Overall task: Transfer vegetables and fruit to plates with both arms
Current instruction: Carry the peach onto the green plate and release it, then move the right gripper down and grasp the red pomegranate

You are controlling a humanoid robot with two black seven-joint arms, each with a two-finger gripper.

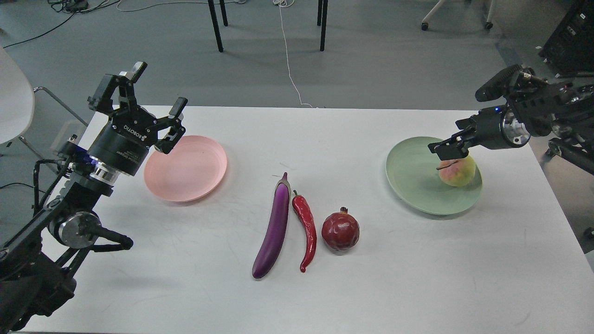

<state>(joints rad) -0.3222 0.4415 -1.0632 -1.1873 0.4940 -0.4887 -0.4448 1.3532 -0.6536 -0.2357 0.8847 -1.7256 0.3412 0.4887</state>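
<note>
The round yellow-green blushed peach (457, 171) lies in the pale mint-green plate (413, 178). The right end effector (443, 150) sits just above it, its grip unreadable. The left end effector (155, 99) gapes wide by the pale pink plate (190, 171).

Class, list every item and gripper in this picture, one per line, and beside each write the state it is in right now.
Peach: on the green plate, under the right gripper.
Green plate: holds the peach.
Pink plate: empty.
Eggplant: lying on the table.
Chili pepper: lying on the table.
Pomegranate: on the table, crown up.
Left gripper: fingers open, holding nothing.
Right gripper: over the peach; open or shut unclear.
</note>
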